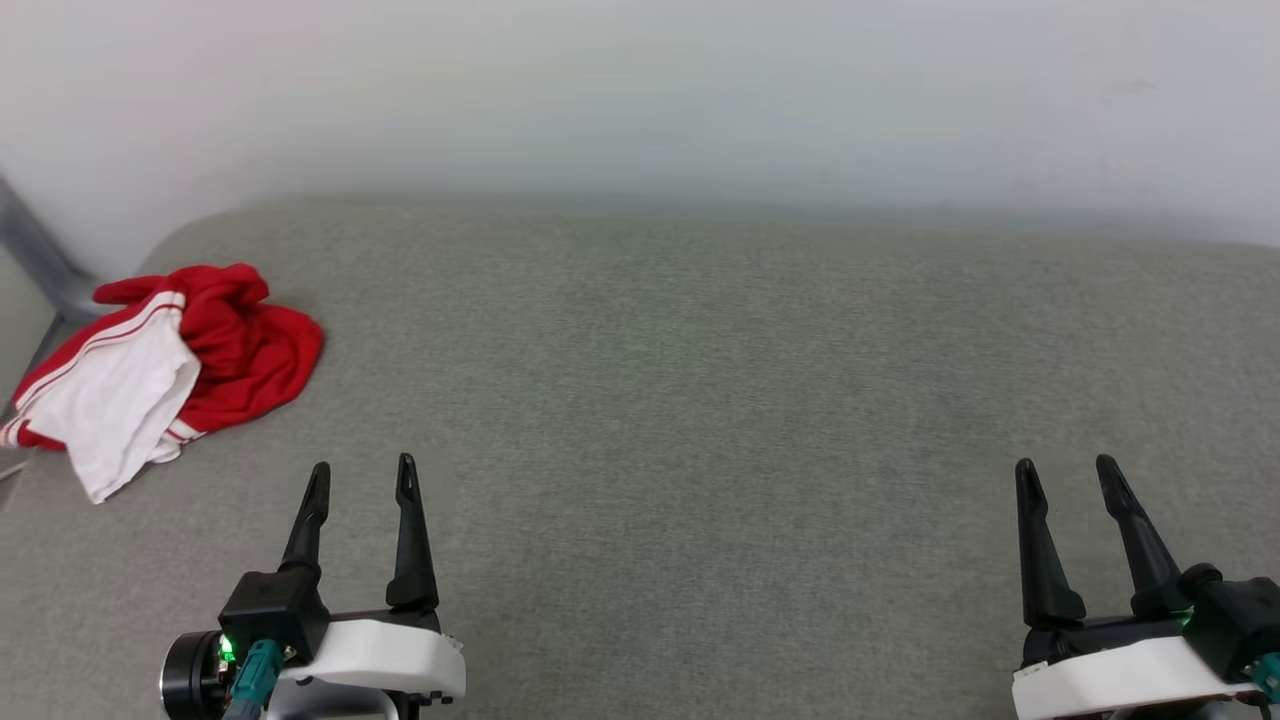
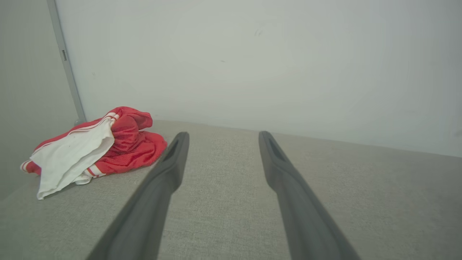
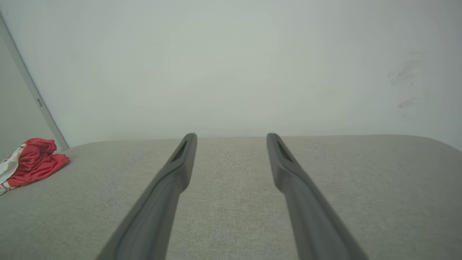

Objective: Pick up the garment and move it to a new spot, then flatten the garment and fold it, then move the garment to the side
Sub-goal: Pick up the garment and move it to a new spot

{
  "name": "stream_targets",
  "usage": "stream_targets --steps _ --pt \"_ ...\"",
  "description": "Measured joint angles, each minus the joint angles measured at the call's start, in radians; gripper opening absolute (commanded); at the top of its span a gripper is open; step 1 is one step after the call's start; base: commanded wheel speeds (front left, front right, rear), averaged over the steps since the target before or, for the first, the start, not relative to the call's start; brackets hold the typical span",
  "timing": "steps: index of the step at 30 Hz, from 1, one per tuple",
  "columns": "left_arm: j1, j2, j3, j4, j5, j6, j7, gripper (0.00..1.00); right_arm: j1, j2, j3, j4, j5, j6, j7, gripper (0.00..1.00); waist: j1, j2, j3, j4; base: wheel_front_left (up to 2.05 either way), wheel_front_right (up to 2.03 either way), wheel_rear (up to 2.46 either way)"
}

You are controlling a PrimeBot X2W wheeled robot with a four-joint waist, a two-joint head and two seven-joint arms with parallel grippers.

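Note:
The garment (image 1: 170, 370) lies crumpled in a heap at the far left of the grey cushioned surface, red fabric with a white part and striped trim on top. The left wrist view has the garment (image 2: 108, 148) at its left, the right wrist view has the garment (image 3: 32, 166) at its far left edge. My left gripper (image 1: 362, 478) hovers open at the lower left, to the right of and nearer than the heap, holding nothing. My right gripper (image 1: 1066, 475) stands open at the lower right, far from the garment, with nothing between its fingers.
The grey fabric surface (image 1: 700, 400) stretches wide from left to right, ending at a white wall (image 1: 640, 90) behind. A grey metal bar (image 1: 40, 260) slants down by the surface's left corner, close to the garment.

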Motion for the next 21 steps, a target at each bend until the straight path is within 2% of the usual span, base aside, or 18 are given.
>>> stream_targets --steps 21 --pt "-0.002 0.0 0.031 0.011 -0.029 0.006 -0.001 1.0 -0.002 0.0 0.043 -0.006 -0.057 0.0 0.0 1.0 0.0 0.0 0.023 0.27 0.0 0.0 0.0"
